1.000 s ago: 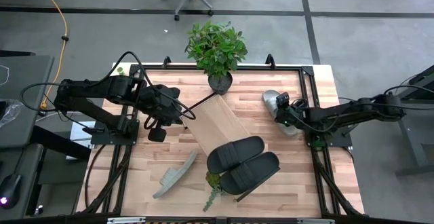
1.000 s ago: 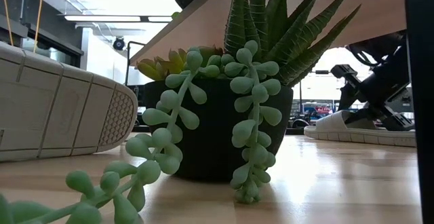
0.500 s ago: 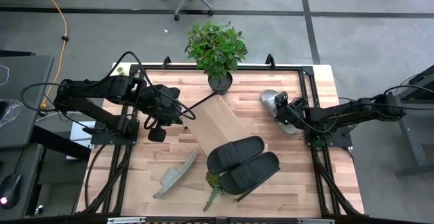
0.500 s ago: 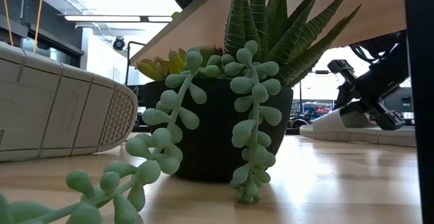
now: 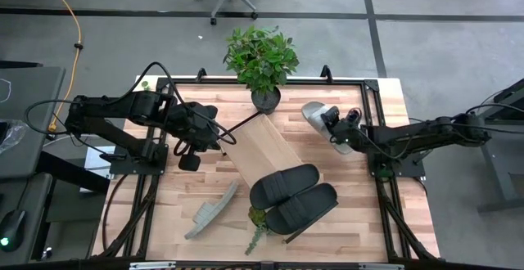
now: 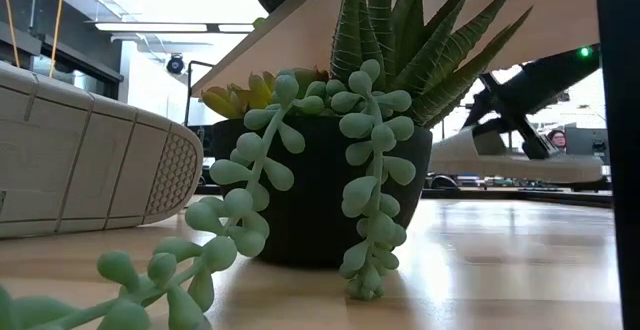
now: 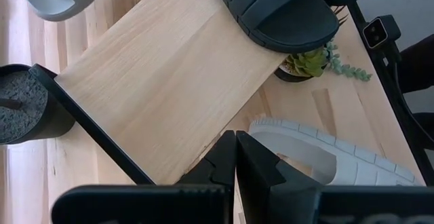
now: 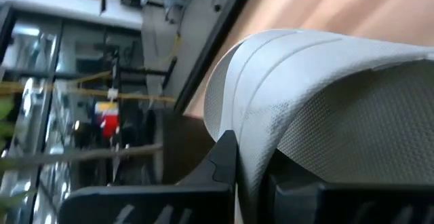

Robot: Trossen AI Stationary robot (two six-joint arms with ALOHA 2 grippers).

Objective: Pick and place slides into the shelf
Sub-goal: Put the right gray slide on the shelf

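Grey slide (image 5: pixel 316 114) now off the surface (image 5: pixel 385 213): a second ago it lay flat near the right edge, now it hangs in my right claw (image 5: pixel 336 131), clenched on its strap, nudged toward the shelf (image 5: pixel 266 147). Low view shows a gap beneath its sole, though the plant (image 6: pixel 330 170) hides part. Pick looks done; carry to the shelf comes next. Two black slides (image 5: pixel 293 195) already sit on the shelf's near end. Other grey slide (image 5: pixel 211 209) still on the surface. Left claw (image 5: pixel 223 143) clenched, empty, beside the shelf.
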